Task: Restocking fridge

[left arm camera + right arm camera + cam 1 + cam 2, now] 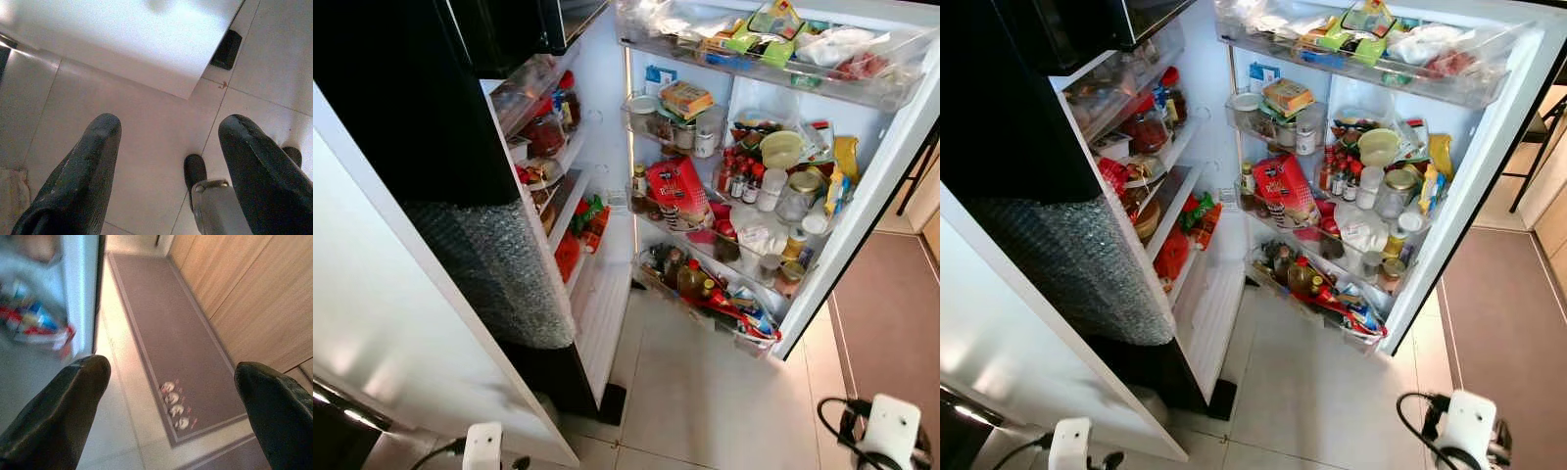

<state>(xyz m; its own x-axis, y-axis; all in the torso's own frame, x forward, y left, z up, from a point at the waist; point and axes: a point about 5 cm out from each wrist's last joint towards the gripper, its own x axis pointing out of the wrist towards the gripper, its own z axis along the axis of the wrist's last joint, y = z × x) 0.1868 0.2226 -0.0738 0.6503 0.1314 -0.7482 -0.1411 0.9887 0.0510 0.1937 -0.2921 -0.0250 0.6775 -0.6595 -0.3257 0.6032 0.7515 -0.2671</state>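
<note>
— What finishes show at the open fridge [607,323]?
— Glossy white plastic walls, clear plastic door bins [862,83], glass jars [800,196], a shiny red foil pouch [677,186], and bubble wrap [499,279] on the dark front.
— And below?
— Smooth pale floor tiles [705,392], a matt grey woven mat [171,333], wood-grain cabinet panels [244,289]; matt black rubbery fingers [83,181] on the left pincer [168,147].

The open fridge [607,196] glows from inside, its door shelves crisp and evenly lit. Left of it, a white panel [372,323] carries soft glare, and the black block above sits in deep shade. The right wrist view smears the door shelves; the mat [181,338] beside them stays sharper.
</note>
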